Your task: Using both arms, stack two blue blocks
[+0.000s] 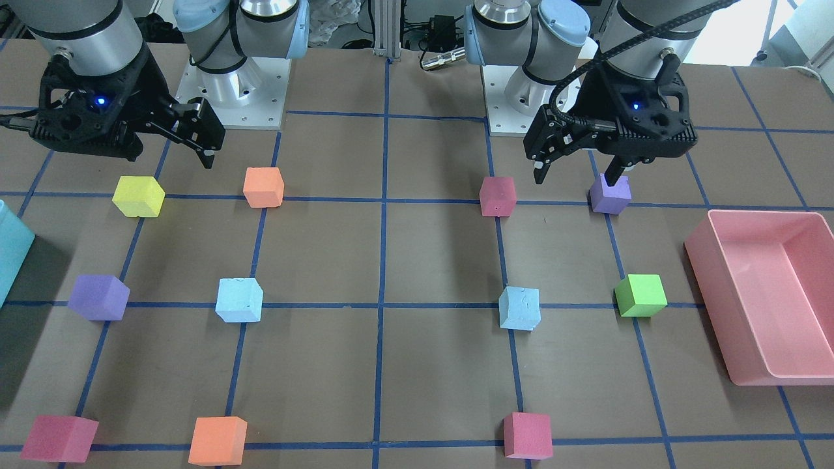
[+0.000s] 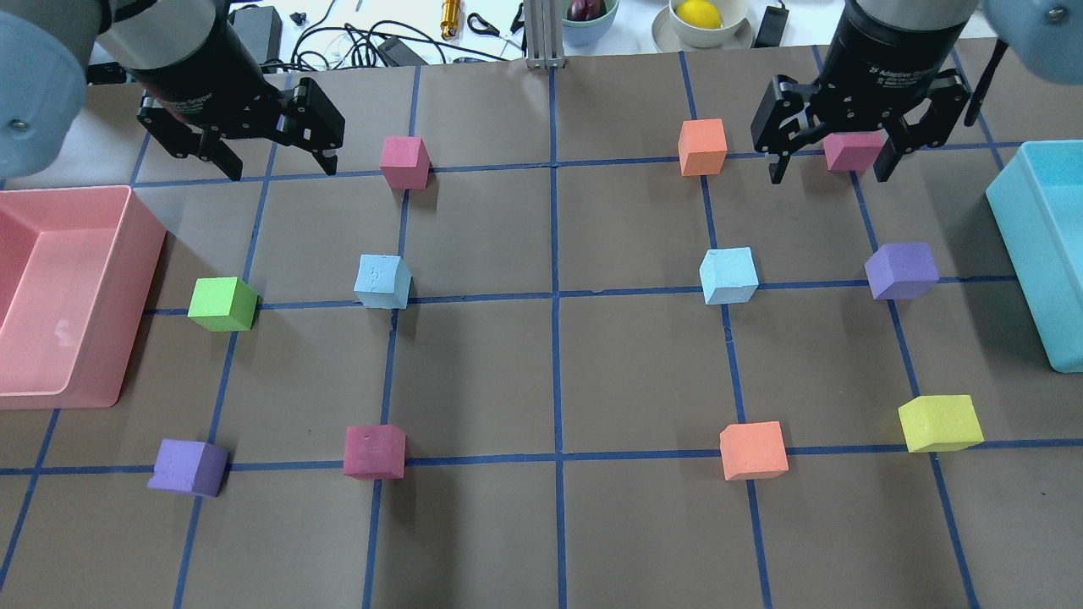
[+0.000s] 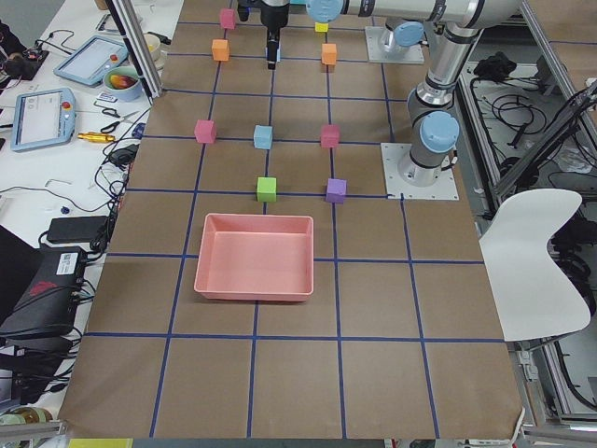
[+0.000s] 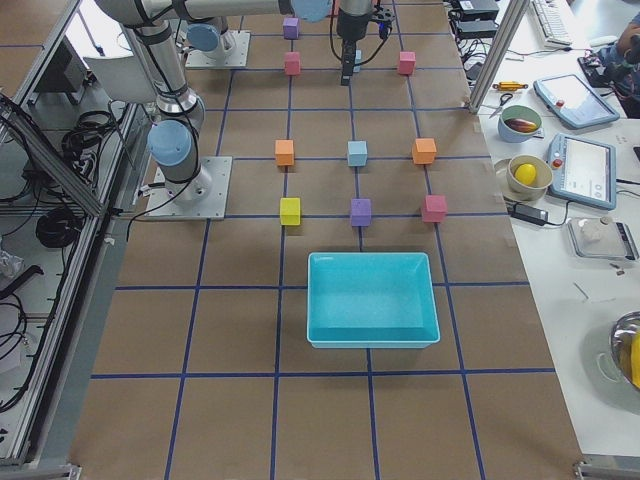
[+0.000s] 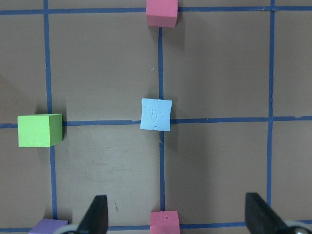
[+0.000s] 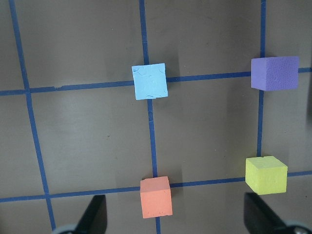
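Two pale blue blocks sit apart on the brown table, one on my left side (image 2: 382, 282) (image 1: 519, 308) and one on my right side (image 2: 728, 275) (image 1: 240, 299). My left gripper (image 2: 279, 169) (image 1: 575, 177) is open and empty, held above the table. The left blue block (image 5: 156, 114) lies ahead of its fingers (image 5: 95, 214) in the left wrist view. My right gripper (image 2: 829, 176) (image 1: 171, 155) is open and empty too, and the right blue block (image 6: 149, 81) lies ahead of its fingers (image 6: 263, 214).
A pink bin (image 2: 144, 279) stands at the left edge and a teal bin (image 2: 1028, 254) at the right edge. A green cube (image 2: 222, 304), purple cubes (image 2: 901, 271), magenta cubes (image 2: 404, 161), orange cubes (image 2: 702, 146) and a yellow cube (image 2: 939, 423) sit on the grid crossings.
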Robot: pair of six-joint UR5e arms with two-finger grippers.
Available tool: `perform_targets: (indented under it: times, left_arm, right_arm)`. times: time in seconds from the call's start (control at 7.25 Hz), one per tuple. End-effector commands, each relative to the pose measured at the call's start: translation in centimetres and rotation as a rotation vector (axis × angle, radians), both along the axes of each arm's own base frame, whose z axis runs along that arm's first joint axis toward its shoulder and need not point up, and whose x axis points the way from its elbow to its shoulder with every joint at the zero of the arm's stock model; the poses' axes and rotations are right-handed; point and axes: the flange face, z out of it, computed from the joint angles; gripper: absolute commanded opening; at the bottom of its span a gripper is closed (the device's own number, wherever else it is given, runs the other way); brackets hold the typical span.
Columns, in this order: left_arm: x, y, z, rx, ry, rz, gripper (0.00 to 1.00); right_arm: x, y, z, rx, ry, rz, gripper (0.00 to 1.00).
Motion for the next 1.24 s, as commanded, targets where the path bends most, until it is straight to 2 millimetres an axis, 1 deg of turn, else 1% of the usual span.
perform_targets:
  times: [0.0, 0.28, 0.41, 0.55, 0.69, 0.83, 0.97, 1.1]
  left_arm:
    - [0.0, 0.0, -0.1, 0.002, 0.0, 0.0, 1.0]
    - [0.0, 0.0, -0.2, 0.003, 0.0, 0.0, 1.0]
    - [0.0, 0.0, -0.2, 0.003, 0.0, 0.0, 1.0]
    - [0.0, 0.0, -0.2, 0.005, 0.0, 0.0, 1.0]
    - [0.0, 0.1, -0.2, 0.006, 0.0, 0.0, 1.0]
    - [0.0, 0.1, -0.2, 0.006, 0.0, 0.0, 1.0]
    - [0.0, 0.1, -0.3, 0.008, -0.001, 0.0, 1.0]
    - [0.0, -0.1, -0.4, 0.009, 0.0, 0.0, 1.0]
  right_arm:
    - [0.0, -0.2, -0.1, -0.004, 0.0, 0.001, 1.0]
    - [0.0, -0.3, -0.1, -0.007, 0.003, 0.006, 1.0]
    - [0.1, -1.9, -3.0, 0.037, -0.005, 0.005, 1.0]
    - [-0.1, -4.9, -5.5, -0.014, 0.0, 0.006, 1.0]
    - [-0.2, -6.6, -9.3, 0.005, -0.002, 0.004, 1.0]
    - [-0.1, -9.0, -12.4, -0.061, -0.002, 0.01, 1.0]
    - [0.0, -9.5, -15.5, -0.068, -0.005, 0.059, 1.0]
    - [0.0, -8.5, -18.6, -0.036, -0.008, 0.103, 1.0]
